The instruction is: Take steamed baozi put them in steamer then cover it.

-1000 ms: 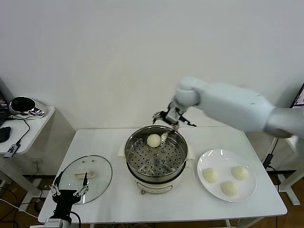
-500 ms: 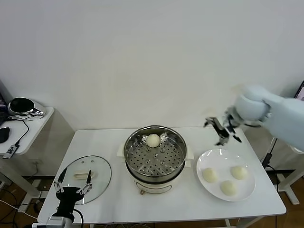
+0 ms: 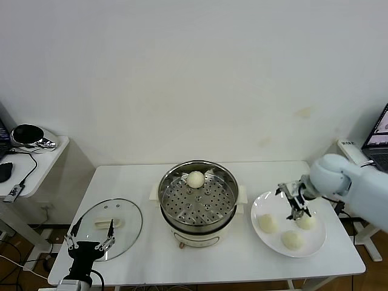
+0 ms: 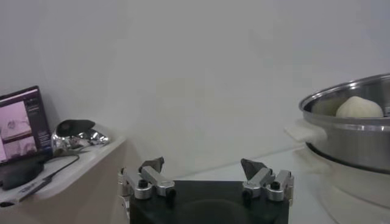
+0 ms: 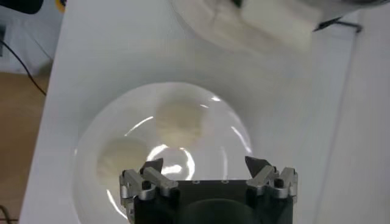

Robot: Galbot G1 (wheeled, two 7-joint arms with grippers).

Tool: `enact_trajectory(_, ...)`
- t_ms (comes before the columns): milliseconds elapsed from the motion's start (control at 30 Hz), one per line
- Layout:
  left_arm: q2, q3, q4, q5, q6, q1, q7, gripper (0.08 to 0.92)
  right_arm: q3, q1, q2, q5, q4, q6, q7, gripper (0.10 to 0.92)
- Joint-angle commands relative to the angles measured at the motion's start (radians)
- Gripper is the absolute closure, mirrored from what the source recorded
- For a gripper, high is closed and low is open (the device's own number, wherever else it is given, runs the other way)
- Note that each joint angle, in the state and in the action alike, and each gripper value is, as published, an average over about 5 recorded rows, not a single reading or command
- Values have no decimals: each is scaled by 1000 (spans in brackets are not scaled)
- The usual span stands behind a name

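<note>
Hovering over the plate [image 3: 317, 240] near your table's [image 3: 139, 182] right edge, the right gripper [image 3: 294, 200] has empty, open jaws above three round baozi [image 3: 267, 223]. One baozi [image 3: 195, 179] sits in the central steamer [image 3: 197, 200]. The left gripper [image 3: 90, 237] waits open-jawed at the front-left corner.

We counted four steamed baozi, one [image 3: 196, 179] in the single steamer [image 3: 198, 219] and three on the one white plate [image 3: 319, 240], plus one glass lid [image 3: 124, 233] and two grippers.

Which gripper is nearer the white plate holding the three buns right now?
Right. The right gripper hangs open just above the white plate, over its buns. The left gripper is open too, across the table by the glass lid.
</note>
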Motion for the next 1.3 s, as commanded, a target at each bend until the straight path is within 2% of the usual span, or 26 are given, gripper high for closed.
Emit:
enact_trajectory(33,-1,-4,1,0,-1,4,0,177,107,-186,77,-57,-117,6,22,203)
enact_trajectory(633,-3,-4,21,1,0,-6,3,177,132,-211,204,-60,-209,4,30,209)
enact_trajectory(833,-7,-2,20,1,0,-6,3,177,132,-211,212,-70,-222,-1,21,282)
enact_trajectory(1067,-10,0,17,2,-1,-5,2,177,138,-193,200,-61,-217,3,6,405)
enact_trajectory(1300,-10,0,16,3,-2,-2,2,177,73,-16,94,30,-136,-7,-45,439)
